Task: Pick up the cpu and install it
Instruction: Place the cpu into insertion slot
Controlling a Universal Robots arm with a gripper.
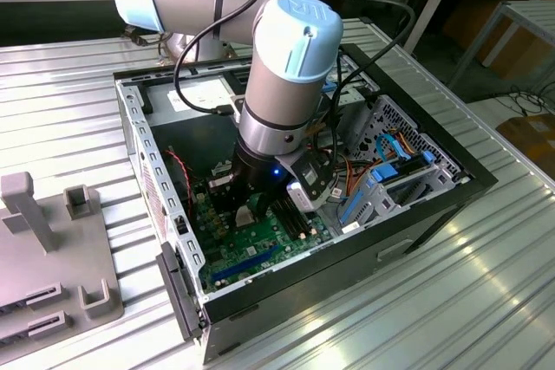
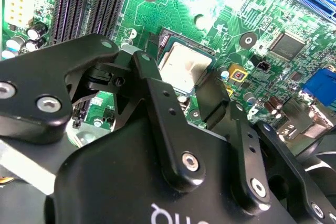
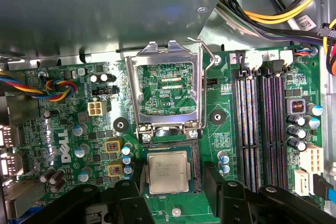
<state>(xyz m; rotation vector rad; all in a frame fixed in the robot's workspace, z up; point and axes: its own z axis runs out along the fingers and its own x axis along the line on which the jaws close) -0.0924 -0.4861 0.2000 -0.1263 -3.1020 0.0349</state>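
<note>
**CPU in socket, gripper released**

Exterior view: the arm [image 1: 286, 67] reaches into the case [image 1: 434, 205], with the gripper [image 1: 250, 212] low over the board [image 1: 260, 253].

First wrist view: the cpu [image 3: 168, 171] lies flat in the socket [image 3: 195, 163], and the lid [image 3: 165, 90] is raised.

Second wrist view: the fingers [image 2: 157, 98] are spread either side of the cpu [image 2: 184, 69], holding nothing.

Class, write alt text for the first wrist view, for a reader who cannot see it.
A small silver-grey square cpu lies in the socket of a green motherboard, flanked by the two spread black fingers of the robot's hand. Beside the socket its metal retaining frame stands hinged open.
</note>
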